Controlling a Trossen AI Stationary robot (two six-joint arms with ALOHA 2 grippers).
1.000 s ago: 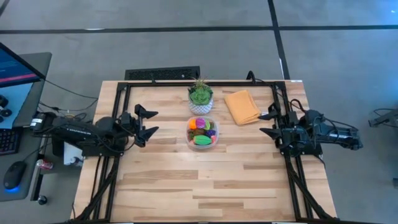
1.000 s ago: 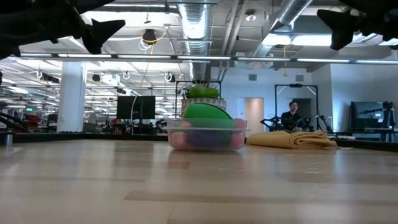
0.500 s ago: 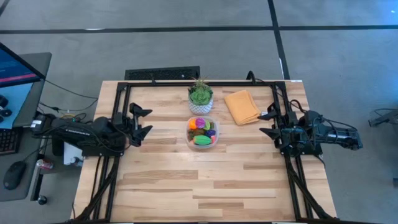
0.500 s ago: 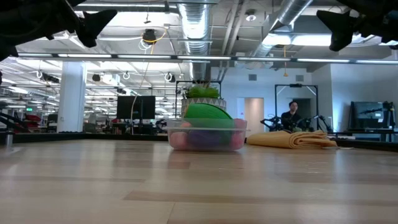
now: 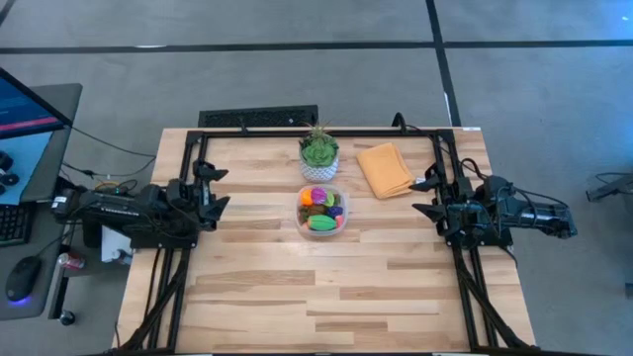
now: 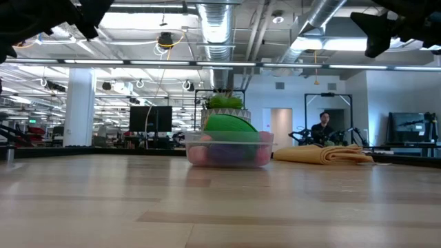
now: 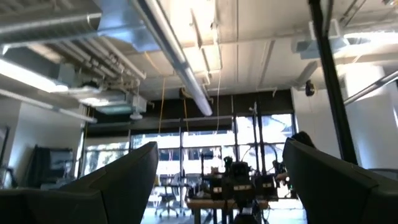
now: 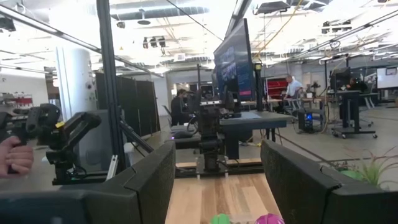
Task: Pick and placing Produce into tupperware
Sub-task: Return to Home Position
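The clear tupperware [image 5: 322, 211] stands on the wooden table's far middle, and several pieces of produce lie inside it: orange [image 5: 309, 197], purple [image 5: 337, 210] and a green one [image 5: 321, 223] on top. In the low view the green piece [image 6: 229, 125] rises above the tupperware's rim [image 6: 227, 143]. My left gripper [image 5: 220, 187] hangs open at the table's left edge, raised and pointing upward, with nothing between its fingers [image 7: 221, 186]. My right gripper [image 5: 423, 195] hangs open at the right edge, facing the tupperware, also with nothing between its fingers [image 8: 217, 180].
A potted plant [image 5: 318, 153] stands just behind the tupperware. A folded orange cloth [image 5: 385, 169] lies at the far right. Black frame rails [image 5: 316, 133] run along the table's far edge and sides. A person's hand [image 8: 15, 155] shows beyond the near edge.
My left gripper has drawn back toward the table's left edge and tipped upward, staying open. My right gripper, the tupperware and the produce have kept still.
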